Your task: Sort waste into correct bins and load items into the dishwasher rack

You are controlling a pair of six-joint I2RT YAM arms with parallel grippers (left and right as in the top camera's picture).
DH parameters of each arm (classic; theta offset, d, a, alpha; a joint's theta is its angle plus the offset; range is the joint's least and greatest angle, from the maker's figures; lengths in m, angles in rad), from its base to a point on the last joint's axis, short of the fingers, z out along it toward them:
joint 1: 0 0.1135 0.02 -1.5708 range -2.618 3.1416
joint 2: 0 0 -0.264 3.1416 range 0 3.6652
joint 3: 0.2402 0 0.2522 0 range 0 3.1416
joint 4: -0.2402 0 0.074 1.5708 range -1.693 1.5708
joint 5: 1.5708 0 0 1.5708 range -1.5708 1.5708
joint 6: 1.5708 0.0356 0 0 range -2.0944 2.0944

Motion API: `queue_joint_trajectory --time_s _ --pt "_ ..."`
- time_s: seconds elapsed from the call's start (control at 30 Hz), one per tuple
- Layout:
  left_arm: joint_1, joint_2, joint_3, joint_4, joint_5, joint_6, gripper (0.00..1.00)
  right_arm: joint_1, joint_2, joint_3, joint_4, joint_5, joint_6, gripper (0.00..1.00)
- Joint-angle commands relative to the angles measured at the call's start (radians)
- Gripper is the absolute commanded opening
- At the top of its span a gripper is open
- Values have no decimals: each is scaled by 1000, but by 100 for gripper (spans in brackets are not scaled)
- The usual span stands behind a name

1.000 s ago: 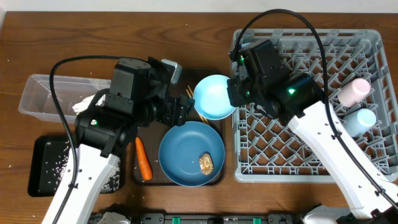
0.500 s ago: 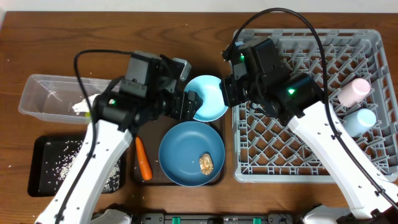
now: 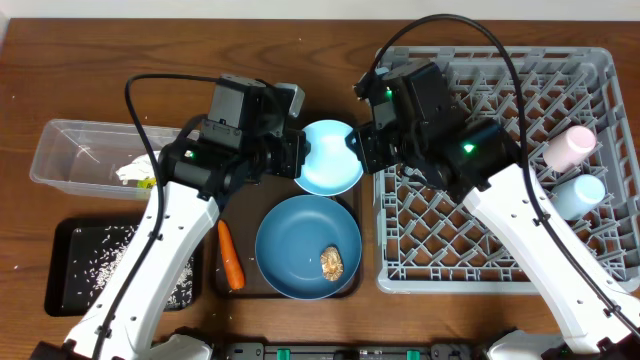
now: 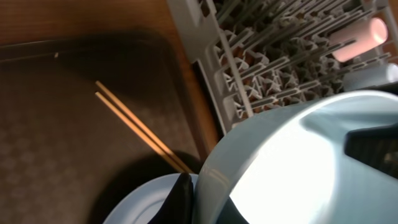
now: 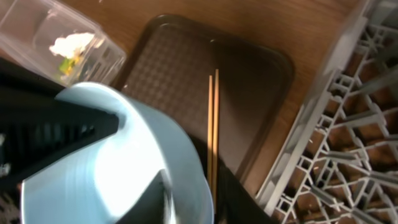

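Leftward goes the small pale blue bowl [image 3: 328, 160], just beyond the large dark blue plate [image 3: 300, 240]; the right gripper [image 3: 360, 155] is letting go of its right rim, and the left gripper [image 3: 298, 160] has closed in on its left rim, clamped or not I cannot tell; probably a handover, not yet into the dishwasher rack [image 3: 500, 250]

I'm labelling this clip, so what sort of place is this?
Probably a dish-clearing workstation on a wooden table: a dishwasher rack holding cups, a brown serving tray with a dirty plate, and a clear tub of waste.
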Motion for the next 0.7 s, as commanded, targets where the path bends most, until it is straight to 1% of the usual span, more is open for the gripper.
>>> queue_joint_trajectory --time_s 0.0,0.03,0.13,0.23,0.33,0.43,0.53,0.67 --pt "-3 -32 24 15 68 -36 6 2 -2 6 -8 76 -22 52" --pt "-3 -33 24 13 69 -40 6 -5 -3 6 -6 68 -16 58" --pt "-3 -36 24 14 95 -42 6 -39 -15 6 7 20 -2 61" --pt "-3 -42 24 19 101 -42 6 -99 -35 6 29 -148 -3 61" --pt "-3 -51 24 35 101 -42 7 -156 -40 6 42 -367 -2 61" --pt "-3 -61 24 66 101 -42 6 -172 -38 5 32 -499 31 62" --pt "-3 -73 24 88 101 -42 6 -172 -38 5 22 -535 37 61" --pt "-3 -86 24 103 101 -42 6 -172 -38 5 6 -545 74 58"
